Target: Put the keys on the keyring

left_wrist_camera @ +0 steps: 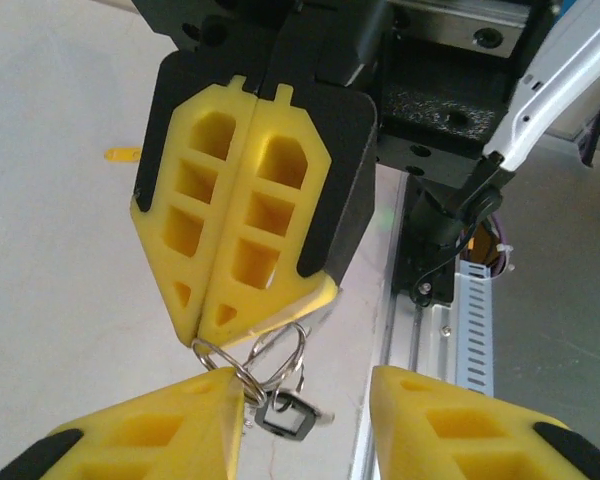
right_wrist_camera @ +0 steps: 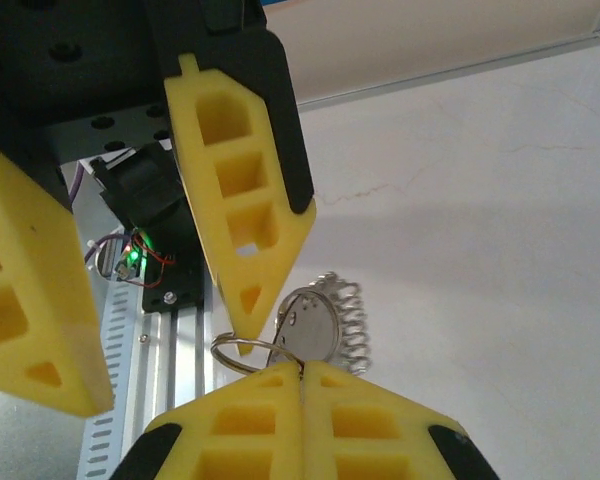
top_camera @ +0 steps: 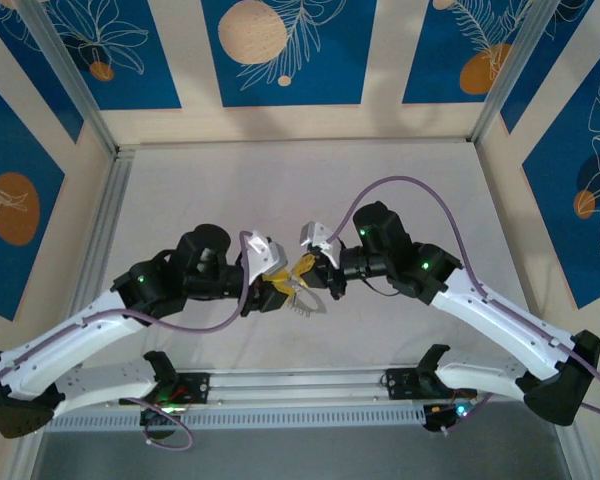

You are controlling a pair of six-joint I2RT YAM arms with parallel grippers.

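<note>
Your left gripper [left_wrist_camera: 305, 385] holds its blocky yellow fingers [left_wrist_camera: 140, 430] apart, with nothing gripped between them. Your right gripper [left_wrist_camera: 196, 338] is squeezed tight on the thin, shiny wire keyring [left_wrist_camera: 223, 362], right between both grippers. A flat silvery piece edged with small wire coils hangs from it.

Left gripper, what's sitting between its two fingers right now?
In the left wrist view, the keyring with a small dark tag, pinched by the right gripper, hangs in that gap.
</note>
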